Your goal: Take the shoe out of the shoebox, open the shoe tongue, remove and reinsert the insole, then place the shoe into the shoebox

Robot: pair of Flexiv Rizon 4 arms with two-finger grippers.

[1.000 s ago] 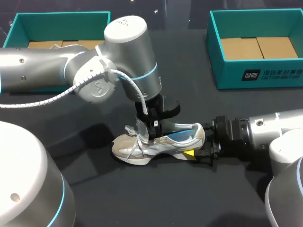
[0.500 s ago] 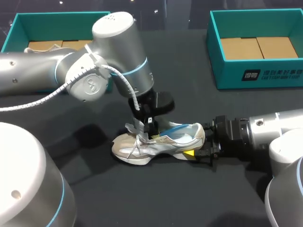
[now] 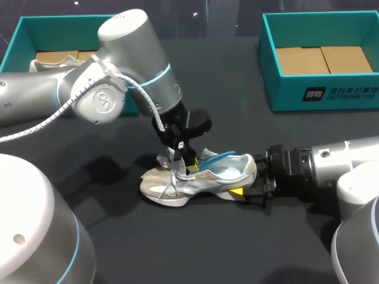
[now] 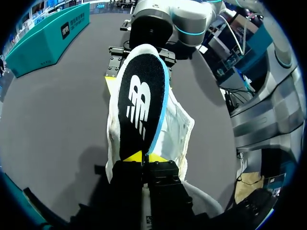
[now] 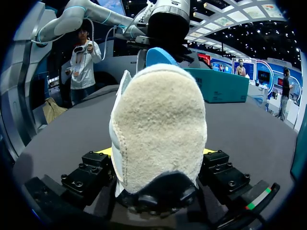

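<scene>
A beige and white shoe point(image 3: 177, 182) lies on its sole on the dark table, toe towards the left. My right gripper point(image 3: 253, 182) is shut on its heel point(image 5: 160, 120), with a finger pressed against each side. My left gripper point(image 3: 188, 162) stands over the shoe's opening and is shut on the front end of the insole point(image 4: 142, 98). The insole is black on top with a blue edge. Its blue heel end point(image 3: 216, 158) is raised above the shoe's collar. From the left wrist, the insole stretches ahead of the yellow fingertips point(image 4: 132, 156) towards my right arm.
A teal shoebox point(image 3: 314, 94) with a cardboard floor stands at the back right. A second teal box point(image 3: 71, 22) at the back left holds something pale point(image 3: 50, 61), partly behind my left arm. Bare dark table lies in front of the shoe.
My left arm has swung left and back, drawing the insole farther out, so its blue heel end now stands higher above the collar. The right arm and shoe have stayed put.
</scene>
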